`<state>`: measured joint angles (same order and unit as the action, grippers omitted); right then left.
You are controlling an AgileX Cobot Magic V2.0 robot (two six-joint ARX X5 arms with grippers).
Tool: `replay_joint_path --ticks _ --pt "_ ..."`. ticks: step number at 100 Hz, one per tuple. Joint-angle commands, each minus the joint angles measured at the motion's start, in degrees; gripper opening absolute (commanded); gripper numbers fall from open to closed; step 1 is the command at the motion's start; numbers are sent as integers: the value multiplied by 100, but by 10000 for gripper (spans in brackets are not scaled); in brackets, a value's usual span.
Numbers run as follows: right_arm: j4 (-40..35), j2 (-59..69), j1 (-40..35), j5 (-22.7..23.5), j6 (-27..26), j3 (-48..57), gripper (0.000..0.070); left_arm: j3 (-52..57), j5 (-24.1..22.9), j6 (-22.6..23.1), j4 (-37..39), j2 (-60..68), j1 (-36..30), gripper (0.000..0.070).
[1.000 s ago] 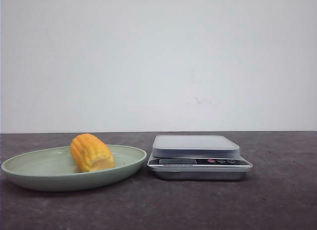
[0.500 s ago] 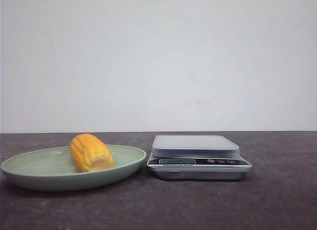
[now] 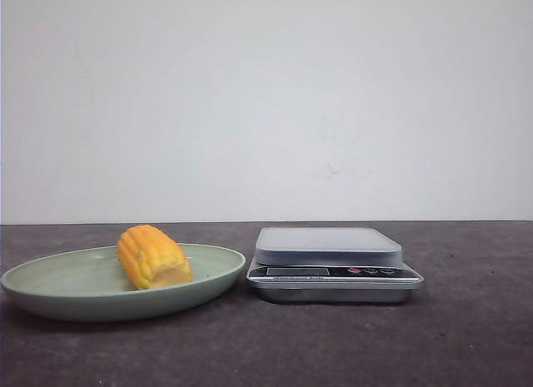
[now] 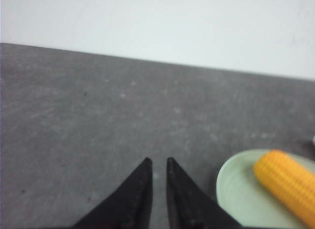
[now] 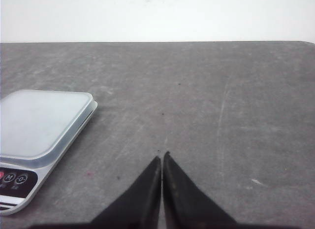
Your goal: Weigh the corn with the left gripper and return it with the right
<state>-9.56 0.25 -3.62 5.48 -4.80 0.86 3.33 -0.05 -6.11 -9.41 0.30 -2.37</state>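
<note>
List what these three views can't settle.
- Scale display: too small in the front view, cut off in the right wrist view.
- Corn: near end cut off by the left wrist frame edge.
- Plate: mostly out of frame in the left wrist view.
- Both arms: absent from the front view; only fingertips show in the wrist views.

We find bare table (image 3: pixel 466 337) around plate (image 3: pixel 50 300) and scale (image 3: pixel 333 275); these nearly touch, leaving only a narrow gap between.

Stubby yellow-orange corn (image 3: pixel 154 256), on its side, pale end forward
</note>
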Motion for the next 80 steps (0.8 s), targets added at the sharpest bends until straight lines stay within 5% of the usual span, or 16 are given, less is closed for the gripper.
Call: replay_joint_path --ticks 1,18,49,80 --pt "50 -4 11 15 -17 -9 0 -66 7 269 -55 -11 35 16" --pt "50 -4 11 15 -17 -9 0 -258 17 85 -127 -13 72 16" --pt "52 -4 11 15 -17 -9 0 -258 26 723 -149 -13 275 16" --pt "52 -4 11 15 -17 -9 0 -256 26 654 -136 -11 352 16"
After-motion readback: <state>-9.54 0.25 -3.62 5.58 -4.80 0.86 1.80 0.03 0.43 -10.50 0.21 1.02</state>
